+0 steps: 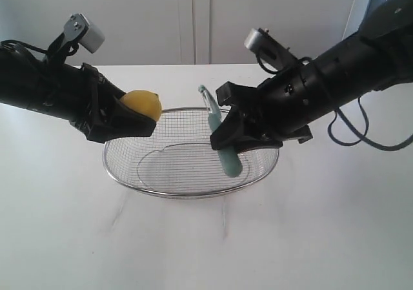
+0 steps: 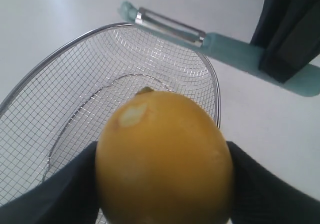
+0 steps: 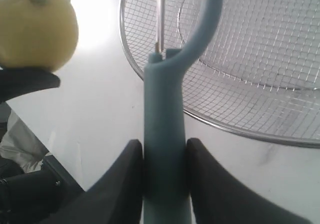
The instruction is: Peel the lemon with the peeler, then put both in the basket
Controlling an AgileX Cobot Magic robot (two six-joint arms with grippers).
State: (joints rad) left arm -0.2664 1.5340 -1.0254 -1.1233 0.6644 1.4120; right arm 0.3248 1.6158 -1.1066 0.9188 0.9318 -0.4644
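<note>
My left gripper (image 1: 132, 119) is shut on the yellow lemon (image 1: 143, 104), holding it in the air over the left rim of the wire basket (image 1: 187, 190). Up close, the lemon (image 2: 164, 156) fills the left wrist view between two black fingers (image 2: 45, 199) and shows a small pale scraped spot. My right gripper (image 1: 227, 135) is shut on the teal peeler (image 1: 221, 145), held upright over the basket's right side with its blade end pointing up. In the right wrist view the peeler handle (image 3: 164, 134) is squeezed between the fingers (image 3: 125, 179), with the lemon (image 3: 37, 27) off to one side.
The basket (image 3: 250, 59) sits on a white table (image 1: 310, 238) with nothing in it. A white wall with cabinet seams stands behind. Both black arms reach in from the sides, with a short gap between lemon and peeler.
</note>
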